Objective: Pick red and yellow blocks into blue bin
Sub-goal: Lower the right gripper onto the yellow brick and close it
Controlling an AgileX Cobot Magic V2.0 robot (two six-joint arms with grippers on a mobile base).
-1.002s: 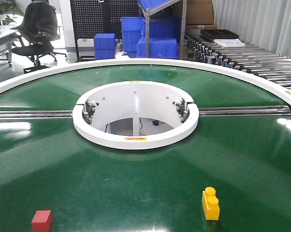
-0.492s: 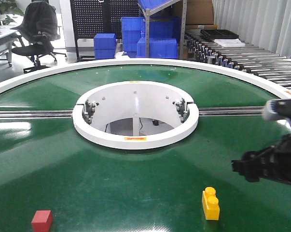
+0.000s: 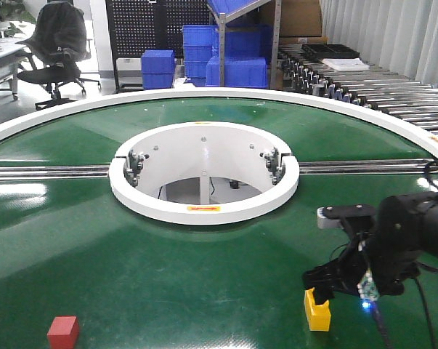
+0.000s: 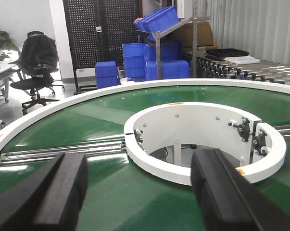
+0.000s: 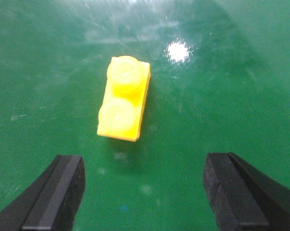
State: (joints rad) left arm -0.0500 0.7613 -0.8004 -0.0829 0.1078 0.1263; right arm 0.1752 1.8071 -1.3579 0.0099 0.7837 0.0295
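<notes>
The yellow two-stud brick lies on the green turntable at the front right. It also shows in the right wrist view, ahead of the jaws and left of centre. My right gripper hangs just above the brick, covering its studs in the front view. It is open and empty. The red block lies at the front left, far from both grippers. My left gripper is open and empty above the green surface, facing the white ring; the front view does not show it. The blue bin is out of view.
A white ring surrounds a round hole in the turntable's middle. Metal rails run left and right from it. A roller conveyor stands at the back right. Stacked blue crates and an office chair stand behind the table.
My right arm has come in from the right edge, moving left and down until its gripper is over the yellow brick. Neither block has moved.
</notes>
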